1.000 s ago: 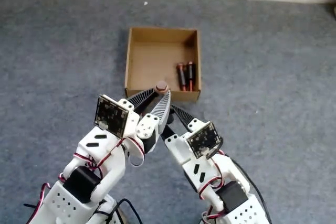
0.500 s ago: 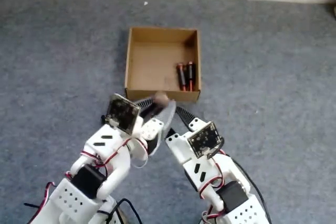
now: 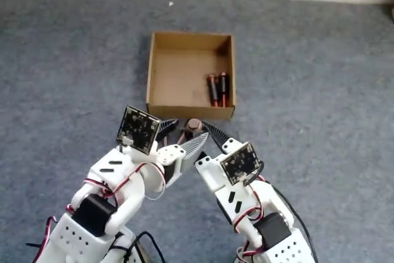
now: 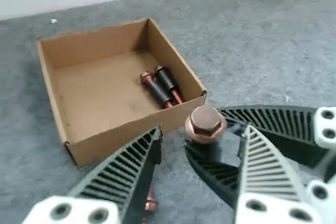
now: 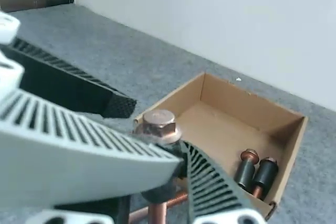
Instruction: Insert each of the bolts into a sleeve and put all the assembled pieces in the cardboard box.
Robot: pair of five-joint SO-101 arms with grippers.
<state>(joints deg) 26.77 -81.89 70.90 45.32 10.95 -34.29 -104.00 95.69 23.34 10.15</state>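
Note:
A copper bolt [image 3: 194, 125] with a hex head [image 4: 206, 124] stands upright just in front of the cardboard box [image 3: 178, 72]. My right gripper [image 5: 176, 156] is shut on it below the head [image 5: 157, 124]. My left gripper [image 4: 202, 129] is open, its fingertips on either side of the same bolt. Two assembled pieces [image 3: 217, 89], dark sleeves with copper bolts, lie side by side in the box's right half [image 4: 160, 86]. Another bolt [image 4: 149, 203] lies on the carpet under the grippers.
Grey carpet [image 3: 308, 90] surrounds the box on all sides. The box's front wall [image 4: 115, 135] is close ahead of both grippers. A pale wall [image 5: 210, 19] runs behind the box.
The left gripper moved down a little, bringing the bolt with it, and its fingers have spread apart. The right arm has barely moved.

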